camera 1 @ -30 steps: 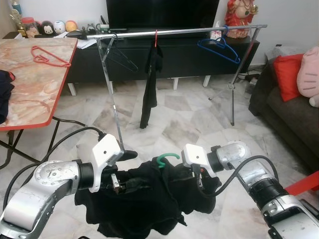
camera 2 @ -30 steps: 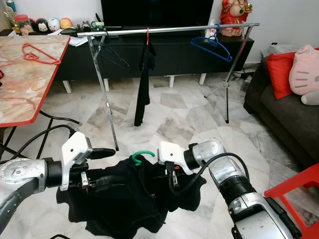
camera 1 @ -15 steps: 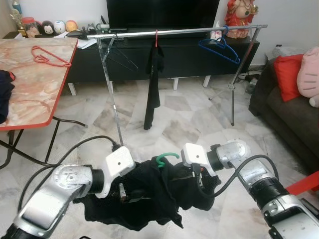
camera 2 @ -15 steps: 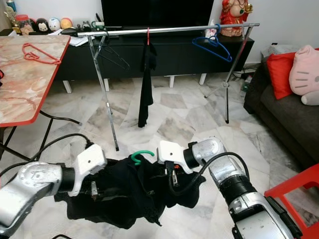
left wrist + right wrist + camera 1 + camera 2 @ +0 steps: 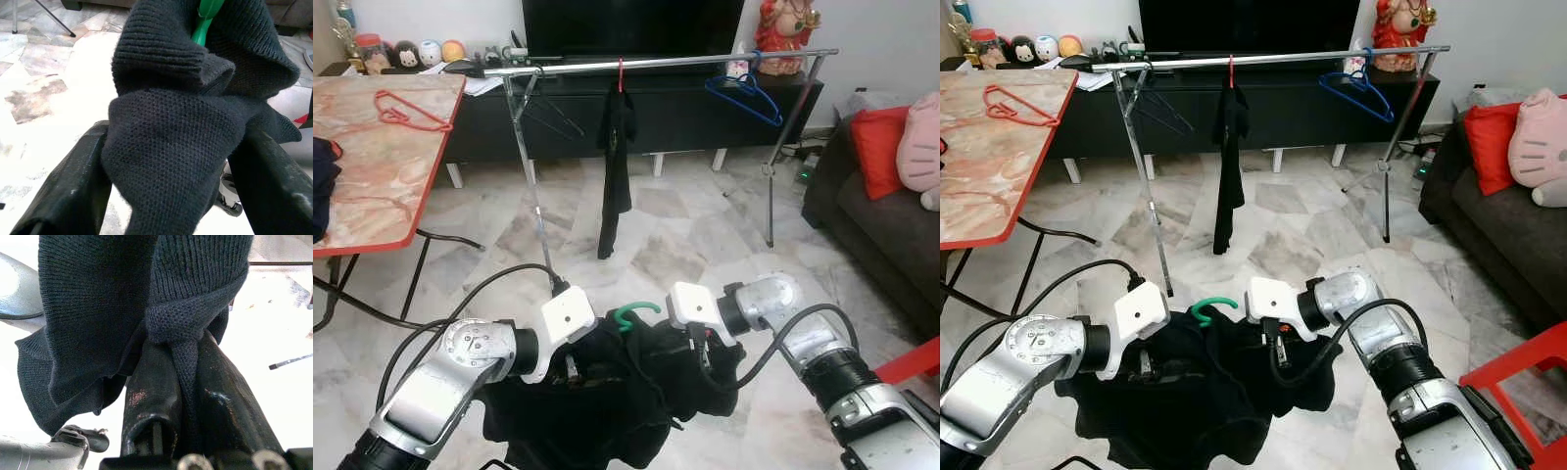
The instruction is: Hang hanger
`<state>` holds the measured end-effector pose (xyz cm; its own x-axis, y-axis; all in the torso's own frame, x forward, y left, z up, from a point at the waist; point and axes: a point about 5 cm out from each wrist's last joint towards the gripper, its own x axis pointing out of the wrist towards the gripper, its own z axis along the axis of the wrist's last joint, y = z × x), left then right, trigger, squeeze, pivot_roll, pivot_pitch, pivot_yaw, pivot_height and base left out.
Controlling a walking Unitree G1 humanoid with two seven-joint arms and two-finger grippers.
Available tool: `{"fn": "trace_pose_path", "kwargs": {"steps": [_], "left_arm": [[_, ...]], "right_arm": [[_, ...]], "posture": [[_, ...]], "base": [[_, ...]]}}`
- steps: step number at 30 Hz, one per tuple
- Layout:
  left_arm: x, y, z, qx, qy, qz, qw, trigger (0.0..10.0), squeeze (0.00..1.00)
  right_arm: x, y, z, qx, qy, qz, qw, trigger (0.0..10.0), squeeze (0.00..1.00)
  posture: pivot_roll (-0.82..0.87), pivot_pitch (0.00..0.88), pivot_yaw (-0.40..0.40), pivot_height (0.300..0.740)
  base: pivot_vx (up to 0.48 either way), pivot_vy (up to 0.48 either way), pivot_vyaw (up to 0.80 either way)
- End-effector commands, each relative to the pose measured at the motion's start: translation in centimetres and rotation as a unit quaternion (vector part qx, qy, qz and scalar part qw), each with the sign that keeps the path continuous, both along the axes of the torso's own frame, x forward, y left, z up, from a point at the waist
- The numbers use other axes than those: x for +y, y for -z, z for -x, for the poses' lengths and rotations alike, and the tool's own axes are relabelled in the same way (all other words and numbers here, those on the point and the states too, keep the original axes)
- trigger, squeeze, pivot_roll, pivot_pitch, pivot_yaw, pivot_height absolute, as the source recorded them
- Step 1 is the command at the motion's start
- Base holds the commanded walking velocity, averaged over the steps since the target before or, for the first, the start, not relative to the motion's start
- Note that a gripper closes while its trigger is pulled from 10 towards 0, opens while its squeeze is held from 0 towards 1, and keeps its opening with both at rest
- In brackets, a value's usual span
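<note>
A black knit garment (image 5: 607, 406) on a green hanger, whose hook (image 5: 636, 313) sticks up, hangs bunched between my two grippers low over the marble floor. My left gripper (image 5: 171, 132) is left of the hook; its fingers (image 5: 73, 186) stand wide apart, open, with a thick fold of the knit between them. My right gripper (image 5: 186, 347) is just right of the hook (image 5: 1212, 308) and is shut on a strip of the garment. The silver clothes rail (image 5: 685, 62) stands farther ahead, well above both grippers.
On the rail hang a black wire hanger (image 5: 553, 113), a dark garment on a red hanger (image 5: 615, 157) and a blue hanger (image 5: 744, 93). A marble-top table (image 5: 372, 186) with a red hanger (image 5: 406, 108) is left. A sofa (image 5: 881, 225) is right.
My left gripper has moved right, close to the green hook, and the garment is still bunched. The right gripper has barely moved.
</note>
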<state>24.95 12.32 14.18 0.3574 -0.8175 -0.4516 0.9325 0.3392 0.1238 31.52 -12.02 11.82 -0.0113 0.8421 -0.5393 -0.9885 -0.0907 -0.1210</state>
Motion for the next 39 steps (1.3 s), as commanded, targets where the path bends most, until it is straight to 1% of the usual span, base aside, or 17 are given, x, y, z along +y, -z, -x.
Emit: {"fn": "trace_pose_path", "kwargs": {"steps": [1, 14, 38, 39], "left_arm": [[-0.38, 0.1, 0.05, -0.002, 0.012, -0.008, 1.0, 0.0, 0.0], [-1.05, 0.01, -0.17, -0.004, 0.018, -0.001, 1.0, 0.0, 0.0], [-1.2, 0.01, -0.28, -0.01, 0.015, -0.002, 1.0, 0.0, 0.0], [-1.19, 0.04, -0.29, -0.011, 0.015, -0.004, 1.0, 0.0, 0.0]], "right_arm": [[0.66, -1.02, -0.01, -0.019, -0.014, -0.024, 0.999, 0.0, 0.0], [0.9, -1.09, 0.15, -0.016, -0.021, -0.025, 0.999, 0.0, 0.0], [1.23, -0.85, 0.36, -0.017, -0.023, -0.025, 0.999, 0.1, 0.0], [1.24, -0.82, 0.32, -0.021, -0.021, -0.023, 0.999, 5.8, 0.0]], "posture": [[0.04, 0.0, -0.065, 0.74], [0.04, 0.0, -0.066, 0.74], [0.04, 0.0, -0.067, 0.74], [0.04, 0.0, -0.065, 0.74]], "base": [[0.0, 0.0, 0.0], [0.0, 0.0, 0.0], [0.0, 0.0, 0.0], [0.0, 0.0, 0.0]]}}
